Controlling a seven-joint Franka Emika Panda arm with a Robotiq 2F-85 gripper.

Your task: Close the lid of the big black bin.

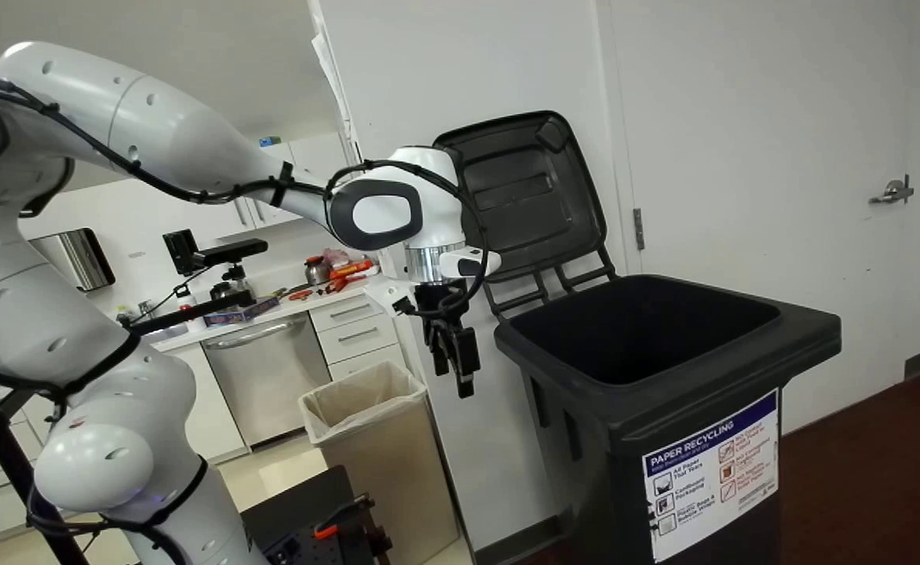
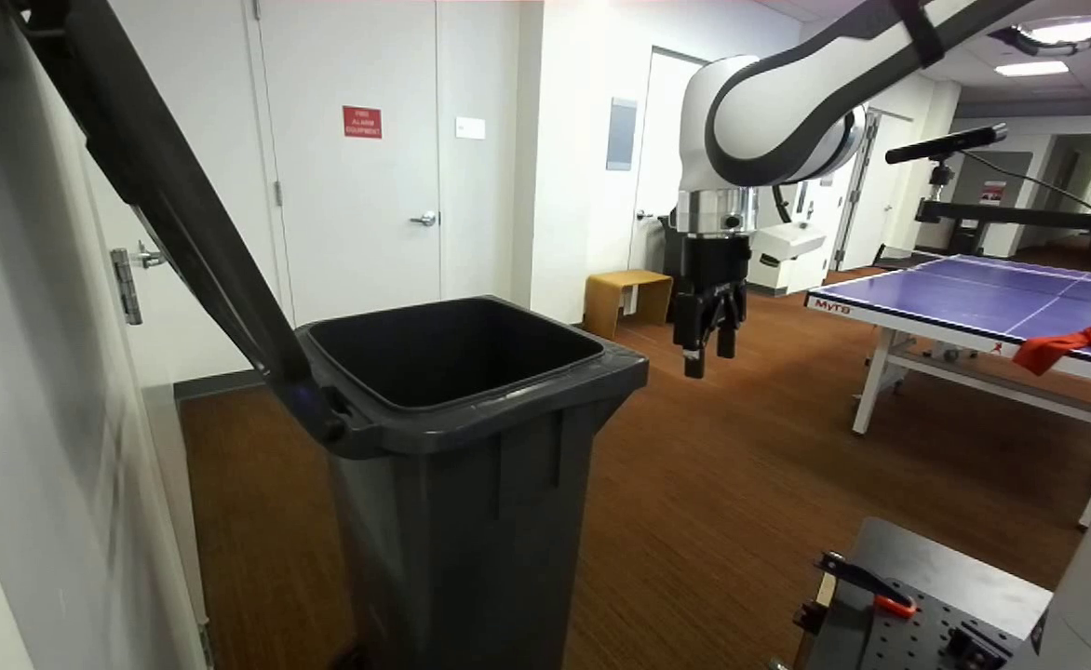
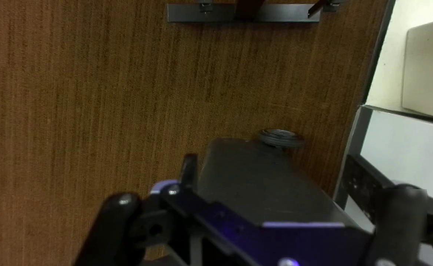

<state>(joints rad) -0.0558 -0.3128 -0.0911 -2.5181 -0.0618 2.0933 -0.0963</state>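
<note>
Lid (image 1: 538, 204) open (gripper (image 2: 710, 360) near bin (image 2: 452, 549))

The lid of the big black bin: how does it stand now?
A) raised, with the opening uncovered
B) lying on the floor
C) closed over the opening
A: in both exterior views, the lid tilts up from the big black bin, whose inside shows.

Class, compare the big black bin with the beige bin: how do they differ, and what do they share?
The big black bin has a lid, swung open; the beige bin shows none. The big black bin bears a paper recycling label; the beige bin's visible sides bear none. A pale liner lines the beige bin; none shows in the big black bin. Both are open-topped now.
</note>
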